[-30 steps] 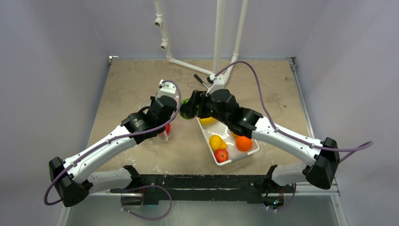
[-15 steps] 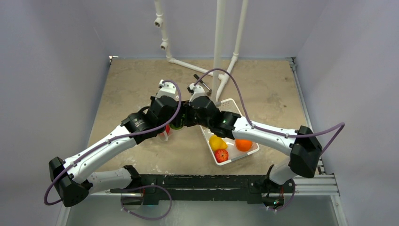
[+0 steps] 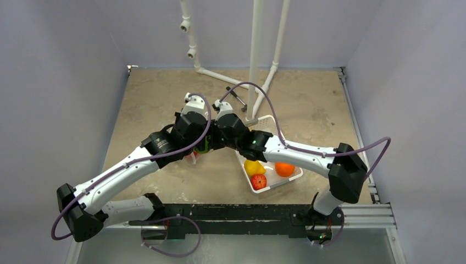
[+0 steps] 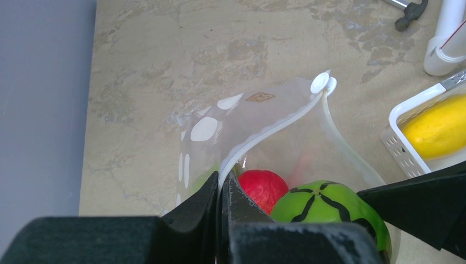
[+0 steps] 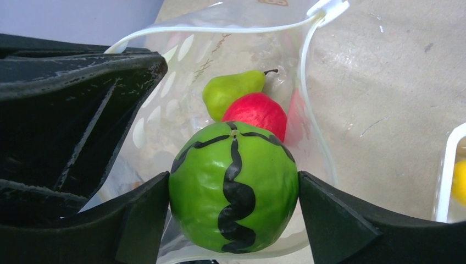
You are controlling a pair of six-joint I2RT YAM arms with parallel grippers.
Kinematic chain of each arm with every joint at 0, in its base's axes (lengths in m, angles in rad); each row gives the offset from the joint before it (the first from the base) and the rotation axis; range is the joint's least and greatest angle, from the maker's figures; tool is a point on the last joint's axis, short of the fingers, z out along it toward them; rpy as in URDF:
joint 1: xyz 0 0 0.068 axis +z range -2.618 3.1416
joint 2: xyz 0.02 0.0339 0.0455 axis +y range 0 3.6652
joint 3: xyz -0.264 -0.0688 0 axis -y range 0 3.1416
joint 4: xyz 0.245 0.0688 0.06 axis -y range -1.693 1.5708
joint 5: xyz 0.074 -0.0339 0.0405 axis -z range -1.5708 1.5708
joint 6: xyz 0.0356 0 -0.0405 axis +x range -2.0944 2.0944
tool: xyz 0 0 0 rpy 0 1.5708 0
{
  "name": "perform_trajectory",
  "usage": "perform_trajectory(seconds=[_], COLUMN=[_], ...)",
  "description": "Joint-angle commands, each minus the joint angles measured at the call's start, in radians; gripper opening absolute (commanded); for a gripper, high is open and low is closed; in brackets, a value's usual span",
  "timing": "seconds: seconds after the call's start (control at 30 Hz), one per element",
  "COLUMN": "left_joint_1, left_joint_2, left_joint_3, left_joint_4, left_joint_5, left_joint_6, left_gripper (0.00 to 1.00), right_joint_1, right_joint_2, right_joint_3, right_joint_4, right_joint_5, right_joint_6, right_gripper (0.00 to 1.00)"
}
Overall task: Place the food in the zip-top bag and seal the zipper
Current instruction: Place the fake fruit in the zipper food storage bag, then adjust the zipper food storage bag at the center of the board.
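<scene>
The zip-top bag point(image 4: 258, 124) stands open on the table. My left gripper point(image 4: 221, 192) is shut on the near edge of its mouth, pinching the whitish zipper point(image 4: 275, 127) strip. A red apple point(image 5: 255, 113) and a green pear point(image 5: 228, 91) lie inside the bag. My right gripper point(image 5: 233, 192) is opening around a green toy watermelon point(image 5: 233, 184) with black stripes, releasing it in the bag's mouth, both fingers touching its sides. In the top view the two grippers meet near the table's middle, left gripper point(image 3: 195, 148) beside right gripper point(image 3: 207, 144). More food lies in the white tray point(image 3: 299, 171).
The tray holds an orange point(image 3: 284, 169), a yellow fruit point(image 3: 253, 166) and a red apple point(image 3: 258, 181). A small hammer point(image 4: 409, 11) and white pipe stands point(image 3: 255, 60) are at the back. The zipper's slider point(image 4: 320, 83) sits at the bag's far corner.
My right arm has swung left from over the tray, carrying the watermelon to the bag's mouth beside the left gripper. The left arm has stayed put, holding the bag.
</scene>
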Motion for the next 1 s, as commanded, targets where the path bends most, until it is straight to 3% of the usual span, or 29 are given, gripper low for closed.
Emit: perform_trajectory(seconds=[0.0,0.07,0.37,0.67,0.97], left_joint_1=[-0.004,-0.003,-0.003,-0.004,-0.003], left_joint_2=[-0.019,-0.019,-0.018,-0.015,-0.015], left_joint_3=[-0.001,-0.001,-0.001,-0.001,0.000], left_joint_4=[0.026,0.025,0.023,0.023,0.024], left_joint_5=[-0.010,-0.009,-0.011,-0.013,-0.011], left_joint_6=[0.002,0.002,0.002,0.000,0.000], left_gripper=[0.00,0.00,0.00,0.00,0.00], right_joint_1=[0.007,0.007,0.007,0.005,0.006], right_joint_2=[-0.018,-0.028,-0.087,-0.156,-0.174], right_joint_3=[0.047,0.044,0.042,0.015,-0.059], right_joint_4=[0.043,0.042,-0.006,-0.143,-0.164], right_joint_5=[0.018,0.027,0.097,0.210,0.228], right_joint_6=[-0.004,-0.003,0.017,0.109,0.179], right_gripper=[0.94,0.99,0.99,0.94,0.85])
